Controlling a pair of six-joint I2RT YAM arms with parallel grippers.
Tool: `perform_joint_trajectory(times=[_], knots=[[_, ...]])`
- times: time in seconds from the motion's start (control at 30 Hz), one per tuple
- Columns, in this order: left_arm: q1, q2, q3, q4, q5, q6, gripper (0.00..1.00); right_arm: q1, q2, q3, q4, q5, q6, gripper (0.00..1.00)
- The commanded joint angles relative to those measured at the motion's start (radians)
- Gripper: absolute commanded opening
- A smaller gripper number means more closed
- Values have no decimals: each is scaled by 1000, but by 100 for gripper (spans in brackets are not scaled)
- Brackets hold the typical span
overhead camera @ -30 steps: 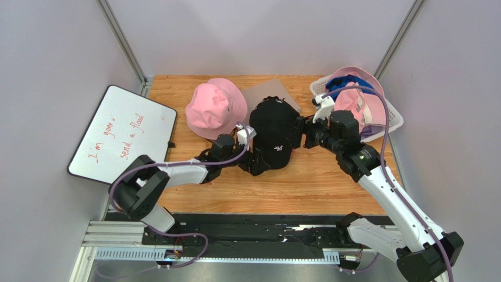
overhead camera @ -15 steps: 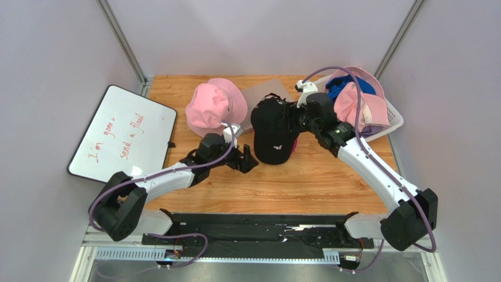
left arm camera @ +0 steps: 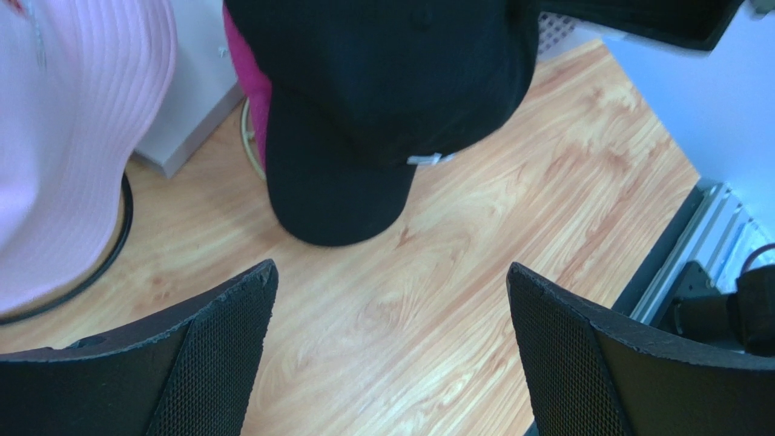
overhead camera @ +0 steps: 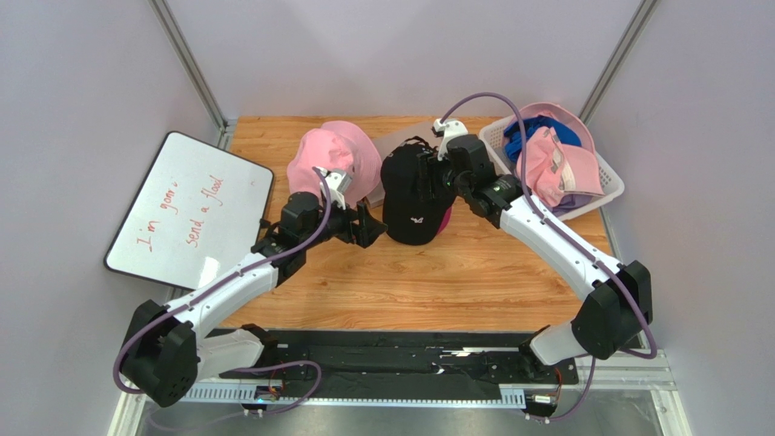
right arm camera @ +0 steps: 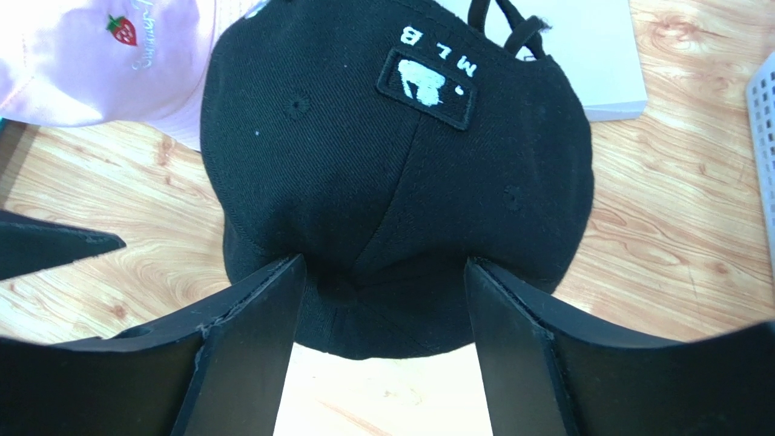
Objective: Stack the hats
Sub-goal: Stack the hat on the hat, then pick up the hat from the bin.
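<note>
A black cap sits on top of a magenta cap at mid-table, brim toward the arms. My right gripper hangs over its crown, open, with one finger on each side of the top button. I cannot tell whether the tips press the fabric. My left gripper is open and empty above bare wood, a short way left of the brim. A pink bucket hat stands to the left on a black wire ring.
A white mesh basket at the back right holds a pink cap and a blue hat. A flat grey box lies behind the black cap. A whiteboard leans off the table's left edge.
My left gripper has risen away from the black cap's brim and drawn back to the left. The right arm has swung left, over the crown. The cap has shifted slightly toward the back.
</note>
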Motion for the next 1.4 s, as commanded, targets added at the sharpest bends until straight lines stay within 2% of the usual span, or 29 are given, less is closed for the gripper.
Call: perform_joint_trajectory(times=[0.0,0.13,0.27,0.3,0.47,0.53,0.57,0.67,0.73,0.87,1.03,1.37], knots=[[0,26,113,51,35,-11,100,4,-40,27,2,25,-20,74],[1,66,242,13,38,18,100,-1,-107,56,-63,21,-40,77],[0,87,293,-41,1,34,100,-4,-193,85,-128,7,-56,81],[1,88,300,-79,-12,32,100,-11,-212,83,-137,13,-57,99],[1,29,293,-147,-98,-4,100,-102,-331,21,-186,31,-43,100],[6,-1,281,-168,-117,-20,100,-195,-350,-19,-218,25,-22,100],[12,-35,276,-170,-112,-37,100,-280,-365,-33,-225,-2,-17,100],[69,-105,250,-202,-85,-81,100,-440,-382,-84,-234,-51,-5,99],[96,-135,239,-224,-43,-104,100,-508,-374,-98,-240,-68,4,99],[168,-190,253,-315,-17,-127,100,-660,-313,-99,-219,-111,24,98],[193,-253,268,-400,-6,-117,100,-694,-179,-62,-150,-90,-3,97],[201,-293,281,-481,-25,-63,100,-775,188,171,-94,-61,-43,95]])
